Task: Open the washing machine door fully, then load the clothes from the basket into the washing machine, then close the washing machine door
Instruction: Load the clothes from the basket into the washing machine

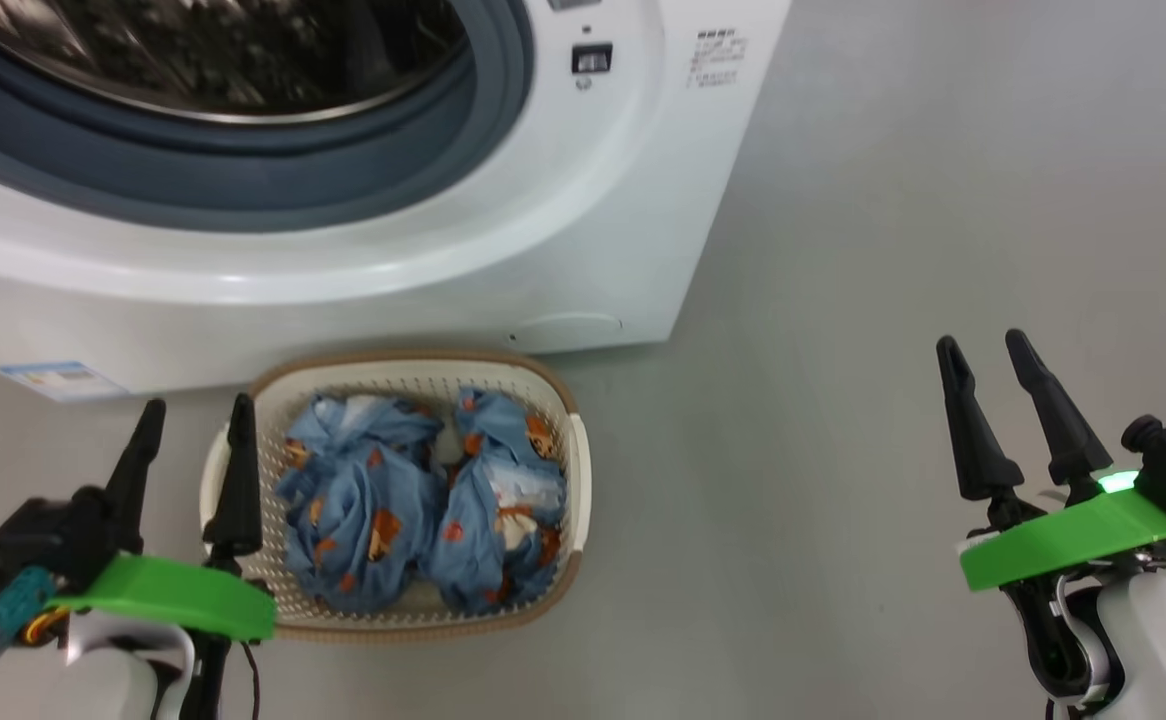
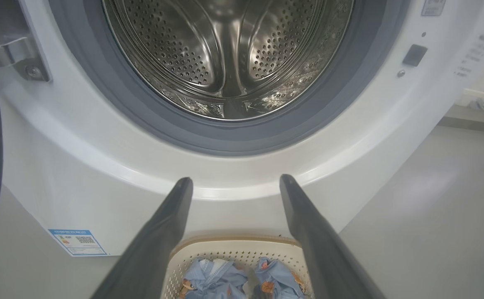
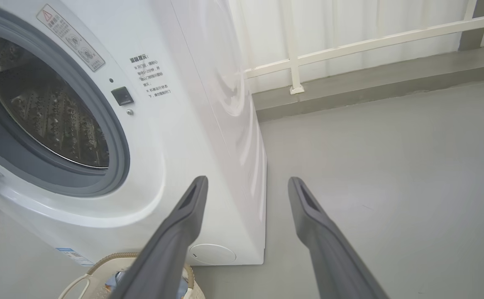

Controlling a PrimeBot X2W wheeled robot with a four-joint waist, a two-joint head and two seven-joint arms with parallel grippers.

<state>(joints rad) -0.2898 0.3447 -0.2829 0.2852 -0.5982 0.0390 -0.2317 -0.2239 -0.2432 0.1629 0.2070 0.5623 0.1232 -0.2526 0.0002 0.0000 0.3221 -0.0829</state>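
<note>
Head view: the clothes (image 1: 383,500) are lying in the basket (image 1: 413,357), lower centre; left hand (image 1: 197,403) and right hand (image 1: 981,340) are hanging spread, empty.
Left wrist view: the drum (image 2: 225,54) is gaping at the top; the left hand is probably best dipping deep and pinching one bundle.
Right wrist view: the right hand is hovering over the floor (image 3: 391,166).

Soft, even daylight filled the scene, brightest behind the white railing (image 3: 350,45). It left the grey floor (image 1: 843,300) flat-lit, with only a faint shadow hugging the basket (image 1: 393,358). Glare ran as a pale band along the curved front of the washing machine (image 1: 543,200) below its opening, a milky sheen lay on its side panel (image 3: 229,83), and the steel drum (image 2: 225,54) threw back sharp glints. Both wrist views bowed straight edges toward the corners, and the left pincer (image 2: 235,178) and right pincer (image 3: 247,179) looked soft close to the lens.
</note>
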